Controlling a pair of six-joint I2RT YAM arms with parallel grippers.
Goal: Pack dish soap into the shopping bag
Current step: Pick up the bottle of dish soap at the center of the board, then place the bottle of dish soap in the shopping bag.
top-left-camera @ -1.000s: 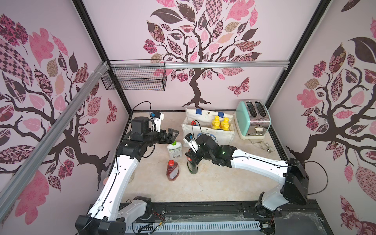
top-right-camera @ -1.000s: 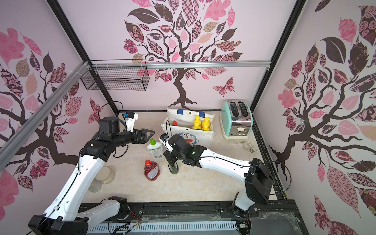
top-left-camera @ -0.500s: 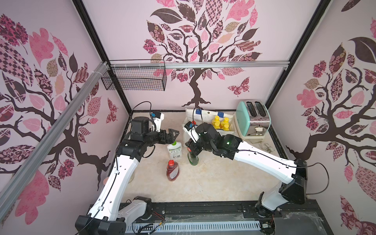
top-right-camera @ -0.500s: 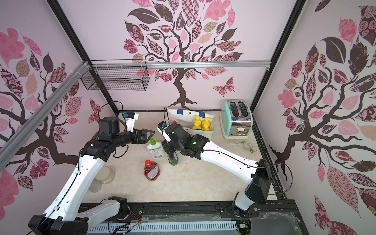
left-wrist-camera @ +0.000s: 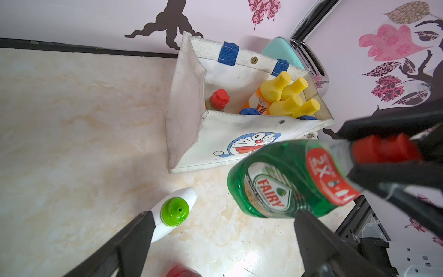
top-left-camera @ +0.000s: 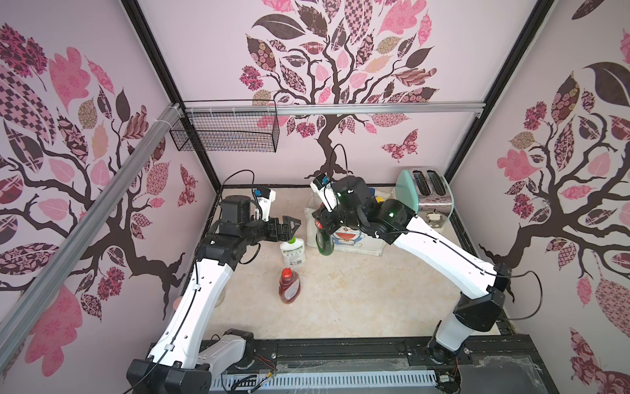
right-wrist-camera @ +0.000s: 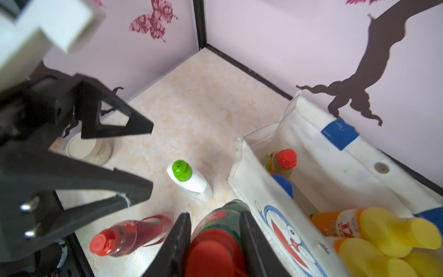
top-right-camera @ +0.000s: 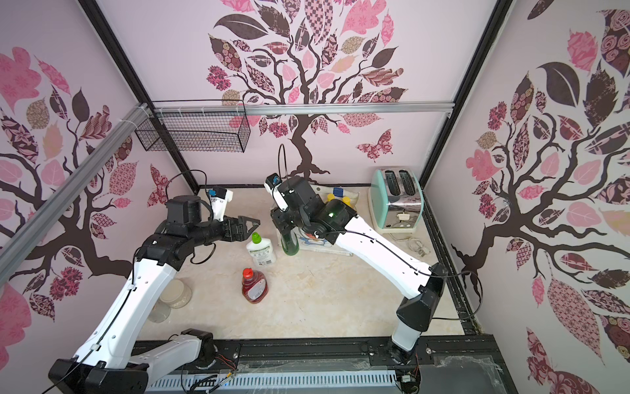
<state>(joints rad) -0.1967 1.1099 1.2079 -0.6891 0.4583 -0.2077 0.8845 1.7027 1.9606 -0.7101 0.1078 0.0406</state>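
My right gripper (top-left-camera: pixel 318 223) (right-wrist-camera: pixel 214 217) is shut on the red cap and neck of a dark green dish soap bottle (top-left-camera: pixel 324 244) (left-wrist-camera: pixel 282 177). The bottle hangs tilted above the floor, just in front of the shopping bag's (top-left-camera: pixel 358 245) (left-wrist-camera: pixel 227 144) cat-face side. The white bag stands open; inside are several orange bottles with yellow caps (left-wrist-camera: pixel 285 96) and a yellow-green bottle with a red cap (left-wrist-camera: pixel 218 99). My left gripper (top-left-camera: pixel 294 227) (left-wrist-camera: pixel 221 215) is open and hovers over a white bottle with a green cap (top-left-camera: pixel 292 250) (left-wrist-camera: pixel 176 211). A red bottle (top-left-camera: pixel 289 286) (right-wrist-camera: pixel 129 236) stands nearer the front.
A mint-green toaster (top-left-camera: pixel 426 191) stands right of the bag in the back corner. A black wire basket (top-left-camera: pixel 225 133) hangs on the back wall at the left. Two lidded jars (top-right-camera: pixel 175 293) sit by the left wall under the left arm.
My right gripper has lifted the dark green bottle off the floor and carried it back toward the bag. The left arm has stayed put, open.
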